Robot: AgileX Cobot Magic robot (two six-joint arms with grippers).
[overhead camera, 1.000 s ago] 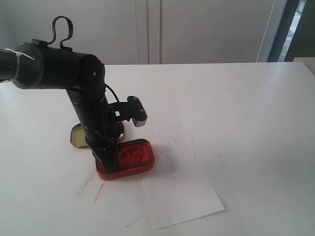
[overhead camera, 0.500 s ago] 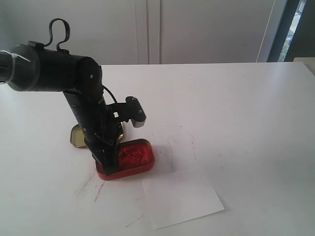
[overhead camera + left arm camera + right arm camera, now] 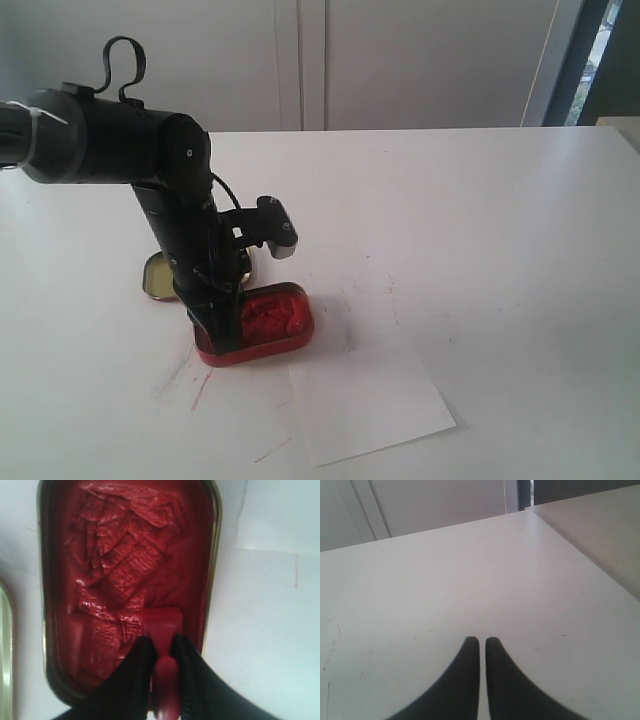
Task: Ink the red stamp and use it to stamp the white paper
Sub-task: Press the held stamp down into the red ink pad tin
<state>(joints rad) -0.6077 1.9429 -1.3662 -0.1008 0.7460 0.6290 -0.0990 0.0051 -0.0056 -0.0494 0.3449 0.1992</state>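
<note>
My left gripper [image 3: 162, 641] is shut on the red stamp [image 3: 162, 625], pinching its narrow knob between both fingers. The stamp's block rests down on the glossy red ink pad inside the red ink tin [image 3: 45, 570]. In the exterior view the left arm stands over the near-left end of the ink tin [image 3: 275, 315] and hides the stamp and the left gripper [image 3: 225, 340]. The white paper [image 3: 365, 395] lies just in front and to the right of the tin. My right gripper [image 3: 482, 640] hangs shut over bare table, holding nothing.
A gold-coloured tin lid [image 3: 160, 278] lies behind the arm, left of the tin. Red ink smears [image 3: 200, 388] mark the white table [image 3: 480, 230] near the tin and paper. The table's far right edge [image 3: 580, 555] shows in the right wrist view.
The left arm shifted very slightly over the tin; the stamp stays in the ink and nothing else has moved.
</note>
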